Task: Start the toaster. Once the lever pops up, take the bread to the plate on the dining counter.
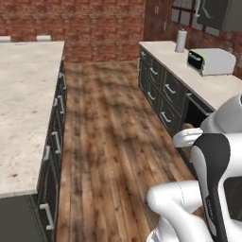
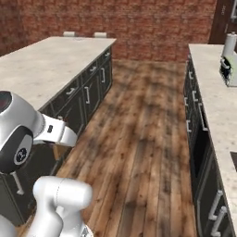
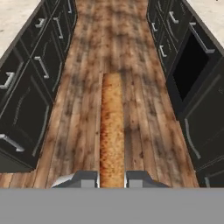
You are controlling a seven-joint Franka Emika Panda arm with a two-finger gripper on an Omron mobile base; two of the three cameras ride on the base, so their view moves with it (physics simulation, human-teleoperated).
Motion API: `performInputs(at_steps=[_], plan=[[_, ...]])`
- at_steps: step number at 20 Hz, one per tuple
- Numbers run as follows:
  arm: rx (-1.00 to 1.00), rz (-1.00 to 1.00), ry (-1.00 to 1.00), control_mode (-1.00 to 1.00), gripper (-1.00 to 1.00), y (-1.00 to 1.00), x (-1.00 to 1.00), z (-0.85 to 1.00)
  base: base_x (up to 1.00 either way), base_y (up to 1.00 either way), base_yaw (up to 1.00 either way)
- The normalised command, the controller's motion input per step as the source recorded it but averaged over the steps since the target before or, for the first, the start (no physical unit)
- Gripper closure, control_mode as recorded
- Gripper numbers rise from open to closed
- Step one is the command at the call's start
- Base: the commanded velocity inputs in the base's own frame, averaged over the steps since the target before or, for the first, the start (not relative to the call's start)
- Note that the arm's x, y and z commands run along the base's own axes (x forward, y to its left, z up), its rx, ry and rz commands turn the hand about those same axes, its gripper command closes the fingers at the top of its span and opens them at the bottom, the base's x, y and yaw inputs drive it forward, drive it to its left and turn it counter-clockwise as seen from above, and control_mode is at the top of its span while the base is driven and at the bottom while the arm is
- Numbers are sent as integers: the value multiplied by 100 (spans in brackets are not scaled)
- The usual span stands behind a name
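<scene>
In the aisle between two runs of dark cabinets, the robot's claw (image 3: 112, 178) is clenched on the bread (image 3: 112, 127), a golden-brown toast slice seen edge-on in the hand view, running out from between the two fingertips over the plank floor (image 3: 87, 87). Judging by that, the toasting is done & the carry leg is in hand: bread off the toaster, en route to the plate.

The dining desk (image 1: 23, 94), long w/ speckled beige stone top on a dark base, lies to the left of the aisle; in the right base view it stretches off toward the far brick wall (image 2: 139, 23). No plate can be made out on the stretch of top that shows, so the next move prob. calls for driving or swinging left until the plate comes in sight, then bringing the slice over it & laying it flat before letting go. Grip looks narrow on the slice's edge; a quick swing could tip it.

On the right, a narrower beige-topped desk (image 1: 208, 85) over dark drawers carries a white boxy appliance (image 1: 211, 61) & a paper-towel roll (image 1: 180, 41) farther back. Floor is worn dark-streaked wood.
</scene>
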Motion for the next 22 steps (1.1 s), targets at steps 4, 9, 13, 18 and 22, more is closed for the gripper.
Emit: performInputs(at_steps=[4,9,13,18,22], plan=[[0,0,0,100,100,0,0,0,100,-35,8],[0,0,0,100,100,0,0,0,100,-15,1],[0,0,0,100,100,0,0,0,100,-23,0],[0,0,0,100,100,0,0,0,100,-18,-6],[0,0,0,100,100,0,0,0,100,-16,-16]])
